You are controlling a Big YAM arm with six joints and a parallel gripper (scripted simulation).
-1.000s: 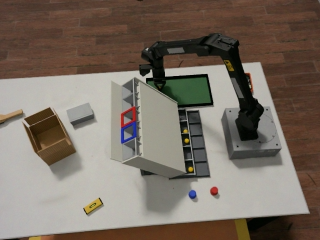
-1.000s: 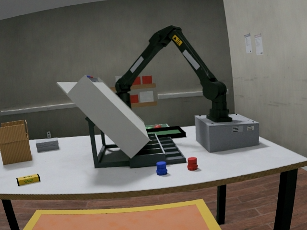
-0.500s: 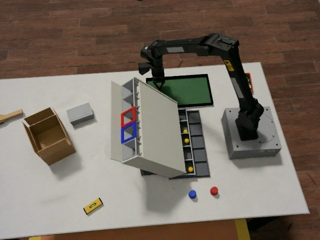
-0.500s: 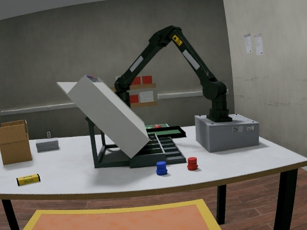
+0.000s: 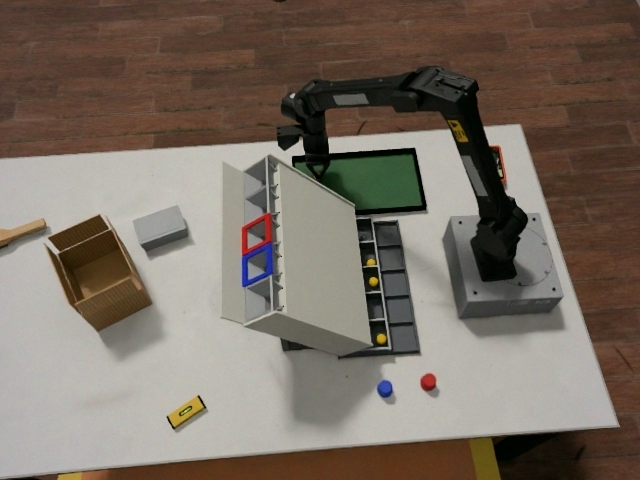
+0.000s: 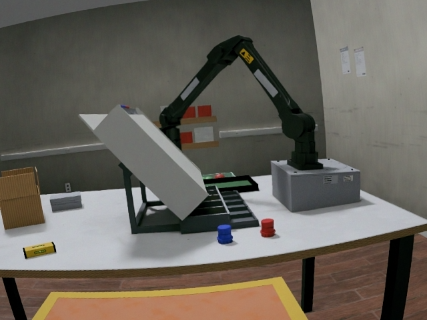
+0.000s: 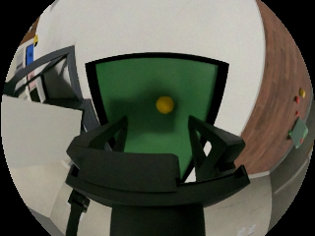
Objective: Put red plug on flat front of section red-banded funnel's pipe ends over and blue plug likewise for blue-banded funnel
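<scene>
My gripper (image 5: 316, 173) (image 7: 157, 119) is open and empty. It hangs low over the left end of the green marble tray (image 5: 361, 151) (image 7: 157, 59) (image 6: 241, 189). One yellow marble (image 7: 164, 104) lies on the green floor just ahead of the fingers. The slanted grey cover (image 5: 320, 258) (image 6: 151, 161) hides the pipes. The red-banded funnel (image 5: 245, 238) and the blue-banded funnel (image 5: 244, 271) sit side by side at its top. Three yellow marbles (image 5: 370, 261) (image 5: 373, 281) (image 5: 381, 338) rest in back pockets of the sectioned tray (image 5: 395, 284) (image 6: 241, 217). The red plug (image 5: 428, 381) (image 6: 267, 227) and the blue plug (image 5: 384, 388) (image 6: 224, 234) stand on the table.
An open cardboard box (image 5: 113, 302) (image 6: 21, 203), a grey block (image 5: 160, 226) (image 6: 65, 201) and a yellow level (image 5: 186, 411) (image 6: 39, 249) lie left of the cover. The robot base (image 5: 501, 289) (image 6: 315, 187) stands at the right. A wooden piece (image 5: 20, 229) pokes in at the left edge.
</scene>
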